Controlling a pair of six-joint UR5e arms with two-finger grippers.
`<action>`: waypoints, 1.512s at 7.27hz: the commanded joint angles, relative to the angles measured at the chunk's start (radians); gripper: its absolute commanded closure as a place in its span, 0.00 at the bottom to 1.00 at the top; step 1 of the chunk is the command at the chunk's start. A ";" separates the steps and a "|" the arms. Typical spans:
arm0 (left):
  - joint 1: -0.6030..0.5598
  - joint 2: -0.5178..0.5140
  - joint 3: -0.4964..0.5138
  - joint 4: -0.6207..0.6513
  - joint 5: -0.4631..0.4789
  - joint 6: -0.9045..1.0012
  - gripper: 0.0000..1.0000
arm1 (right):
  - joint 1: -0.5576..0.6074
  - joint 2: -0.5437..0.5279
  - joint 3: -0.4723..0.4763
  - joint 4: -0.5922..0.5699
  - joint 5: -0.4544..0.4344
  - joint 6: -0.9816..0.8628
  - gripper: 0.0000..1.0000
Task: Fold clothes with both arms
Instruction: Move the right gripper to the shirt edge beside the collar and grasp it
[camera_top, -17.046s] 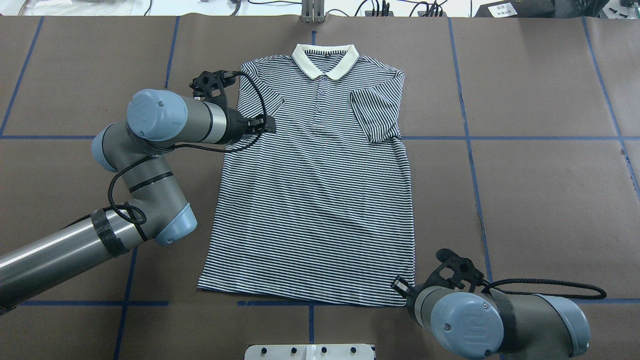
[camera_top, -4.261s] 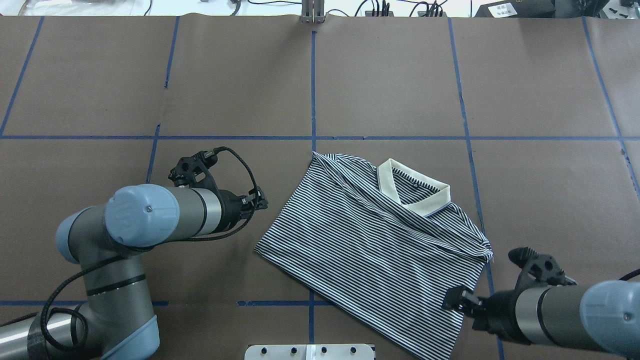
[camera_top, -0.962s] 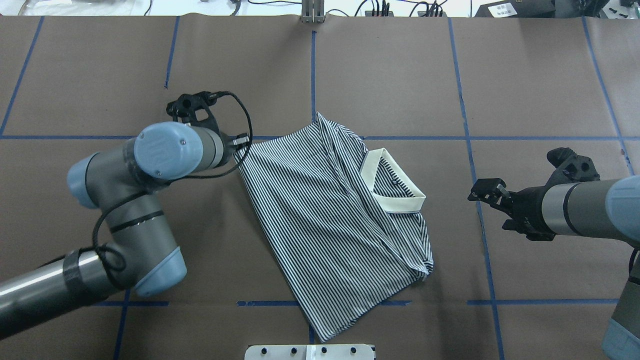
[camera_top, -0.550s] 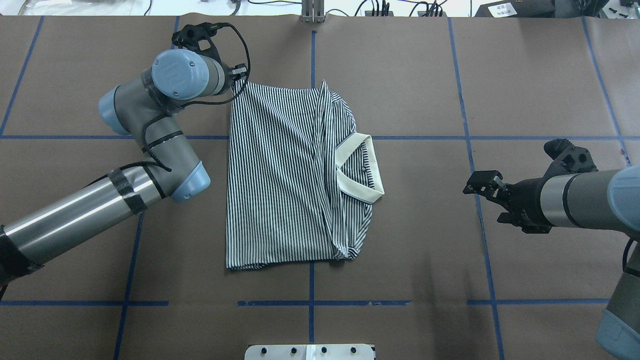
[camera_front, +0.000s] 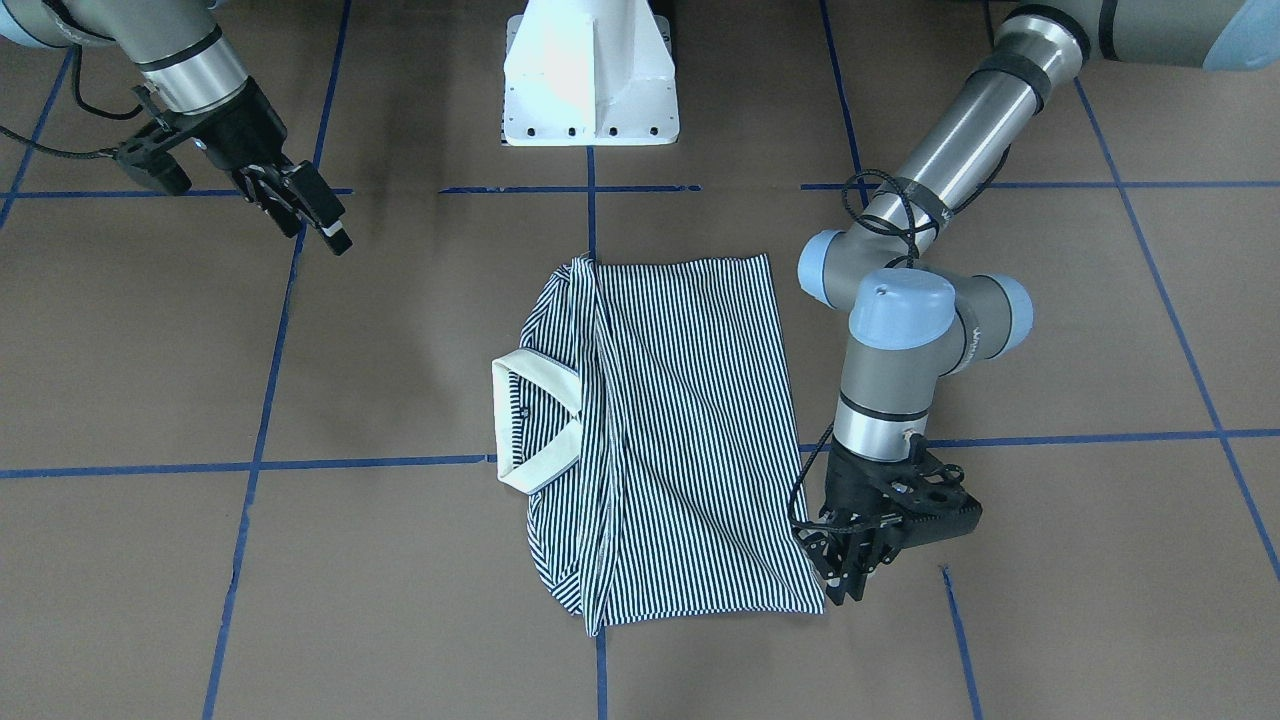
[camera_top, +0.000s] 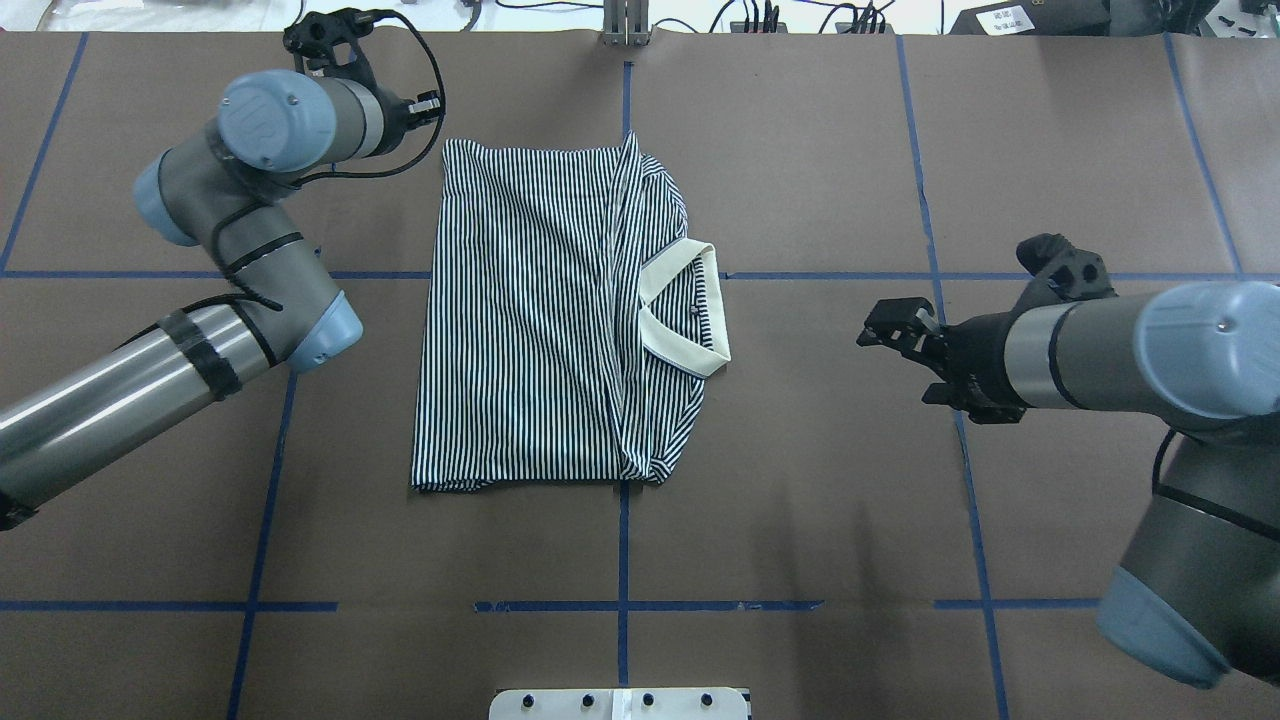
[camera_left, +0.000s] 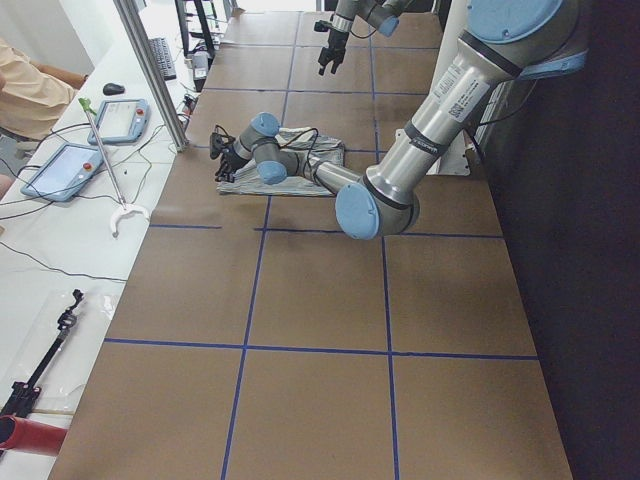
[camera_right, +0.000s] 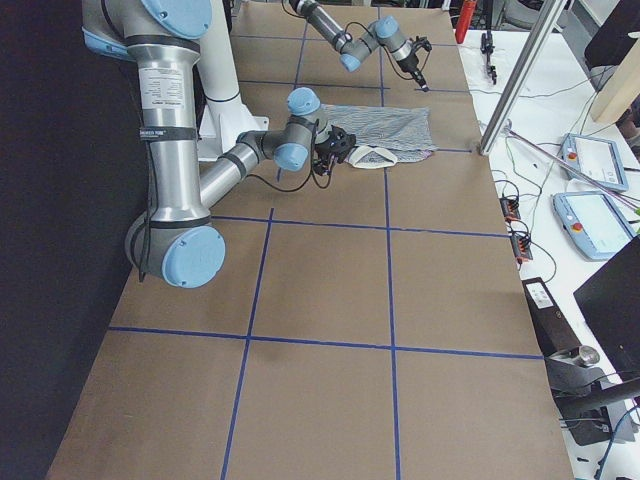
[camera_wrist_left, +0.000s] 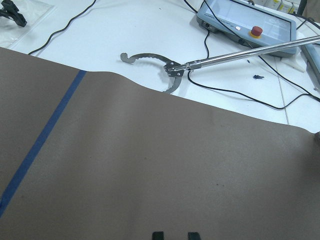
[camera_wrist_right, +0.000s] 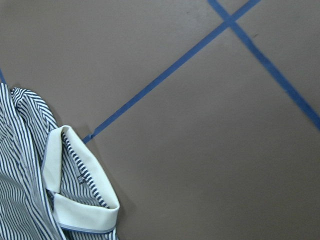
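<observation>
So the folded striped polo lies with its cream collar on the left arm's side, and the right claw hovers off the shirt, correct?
Not quite. The collar sits on the edge of the polo that faces the right claw, not toward the left arm; the overhead exterior view shows this. The right claw does hover off the shirt.

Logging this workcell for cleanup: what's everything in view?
Navy-and-white striped polo shirt, cream collar: one, folded, table centre.
Brown paper-covered table: one, under everything.
Blue tape lines: several, gridding the table.
White pedestal base: one, robot's table edge.
Grey teach pendants: two, white side bench.
Silver metal reacher tool: one, same bench.
Person's sleeve: one, yellow, beside bench.
Left gripper: one, black, nearly closed, beside shirt's corner.
Right gripper: one, black, open, clear of shirt.
</observation>
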 joint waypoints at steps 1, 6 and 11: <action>0.001 0.170 -0.256 0.006 -0.107 -0.032 0.71 | -0.084 0.304 -0.106 -0.291 -0.056 0.014 0.00; 0.010 0.181 -0.255 0.006 -0.105 -0.060 0.71 | -0.298 0.419 -0.260 -0.297 -0.258 0.337 0.08; 0.012 0.183 -0.257 0.006 -0.105 -0.071 0.71 | -0.317 0.486 -0.362 -0.300 -0.253 0.364 0.20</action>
